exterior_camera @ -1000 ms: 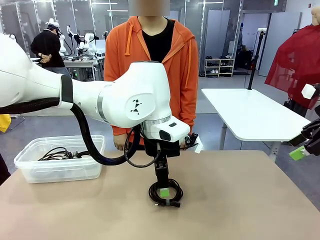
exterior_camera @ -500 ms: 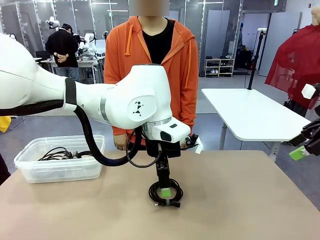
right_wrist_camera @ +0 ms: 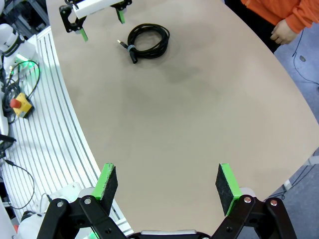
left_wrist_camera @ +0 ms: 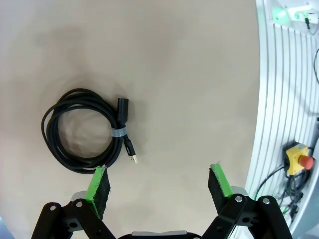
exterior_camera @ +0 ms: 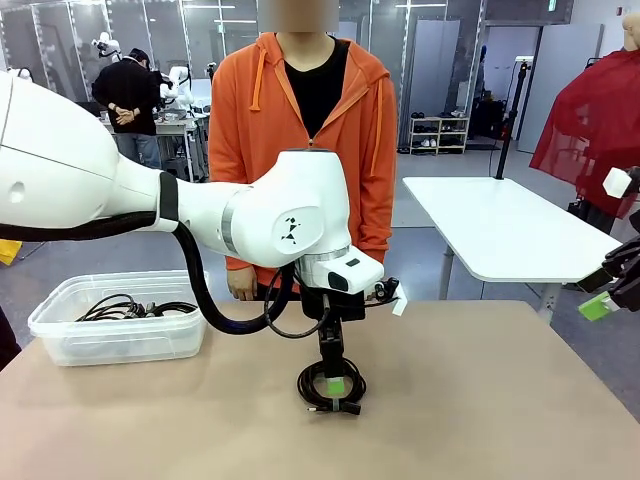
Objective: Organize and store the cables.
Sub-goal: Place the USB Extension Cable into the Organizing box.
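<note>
Spanning the lower half of the front view, the tan worktop (exterior_camera: 520, 400) carries one coiled black cable (exterior_camera: 331, 386) near its middle. Behind the worktop stands a person in an orange hooded jacket (exterior_camera: 262, 120), one hand (exterior_camera: 238, 285) hanging at the far edge. The white left arm (exterior_camera: 160, 195) reaches in from the left side, its wrist bent downward over the coil. At the worktop's left far corner sits a clear plastic bin (exterior_camera: 118, 335) holding more black cables (exterior_camera: 130, 307) in a loose tangle.

The left gripper (left_wrist_camera: 159, 186) hangs directly above the worktop, fingers (left_wrist_camera: 98, 186) spread wide apart and holding nothing. In the left wrist view the coil (left_wrist_camera: 84, 130) lies flat just ahead of one green pad, to one side of the gap between the fingers, not between them. A pale band binds the coil's loops at one spot, and a chunky black plug and a thinner connector end lie side by side next to it.

The right gripper (right_wrist_camera: 167, 184) hovers just past the worktop's right edge, well apart from the coil, fingers (right_wrist_camera: 227, 181) likewise spread wide and empty. In its view the coil (right_wrist_camera: 147, 41) rests at the far end, just beside the left gripper (right_wrist_camera: 102, 25).
</note>
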{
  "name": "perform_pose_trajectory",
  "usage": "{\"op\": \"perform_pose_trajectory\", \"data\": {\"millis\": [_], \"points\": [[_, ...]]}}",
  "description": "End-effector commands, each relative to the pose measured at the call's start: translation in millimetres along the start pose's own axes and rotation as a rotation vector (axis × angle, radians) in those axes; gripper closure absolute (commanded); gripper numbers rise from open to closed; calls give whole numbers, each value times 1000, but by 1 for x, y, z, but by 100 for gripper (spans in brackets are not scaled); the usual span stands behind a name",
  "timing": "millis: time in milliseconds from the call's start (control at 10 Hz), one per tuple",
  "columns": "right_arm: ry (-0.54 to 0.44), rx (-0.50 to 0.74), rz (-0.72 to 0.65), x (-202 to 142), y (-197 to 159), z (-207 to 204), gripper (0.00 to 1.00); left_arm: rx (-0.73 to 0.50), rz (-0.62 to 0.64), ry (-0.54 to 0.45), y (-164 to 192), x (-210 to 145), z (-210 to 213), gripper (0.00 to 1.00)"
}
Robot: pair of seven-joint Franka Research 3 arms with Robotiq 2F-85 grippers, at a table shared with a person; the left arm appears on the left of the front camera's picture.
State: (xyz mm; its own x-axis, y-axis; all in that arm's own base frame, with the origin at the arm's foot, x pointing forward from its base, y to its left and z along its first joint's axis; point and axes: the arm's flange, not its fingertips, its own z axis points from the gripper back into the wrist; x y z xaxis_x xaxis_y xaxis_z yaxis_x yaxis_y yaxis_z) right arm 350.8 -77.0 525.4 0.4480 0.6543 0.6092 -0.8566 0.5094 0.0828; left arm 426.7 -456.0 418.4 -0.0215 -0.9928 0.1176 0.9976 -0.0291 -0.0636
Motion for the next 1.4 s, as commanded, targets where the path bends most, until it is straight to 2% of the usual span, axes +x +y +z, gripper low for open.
{"op": "perform_pose_trajectory", "data": {"millis": [0, 600, 900, 1300], "points": [[13, -6, 6, -1, 1, 1, 0, 20, -4, 4, 4, 6, -5, 0], [13, -6, 6, -1, 1, 1, 0, -11, 42, 25, 13, 6, -40, 0], [13, -6, 6, -1, 1, 1, 0, 20, 51, 62, 19, 7, -59, 0], [13, -6, 6, -1, 1, 1, 0, 16, 50, 52, 25, 8, -74, 0]]}}
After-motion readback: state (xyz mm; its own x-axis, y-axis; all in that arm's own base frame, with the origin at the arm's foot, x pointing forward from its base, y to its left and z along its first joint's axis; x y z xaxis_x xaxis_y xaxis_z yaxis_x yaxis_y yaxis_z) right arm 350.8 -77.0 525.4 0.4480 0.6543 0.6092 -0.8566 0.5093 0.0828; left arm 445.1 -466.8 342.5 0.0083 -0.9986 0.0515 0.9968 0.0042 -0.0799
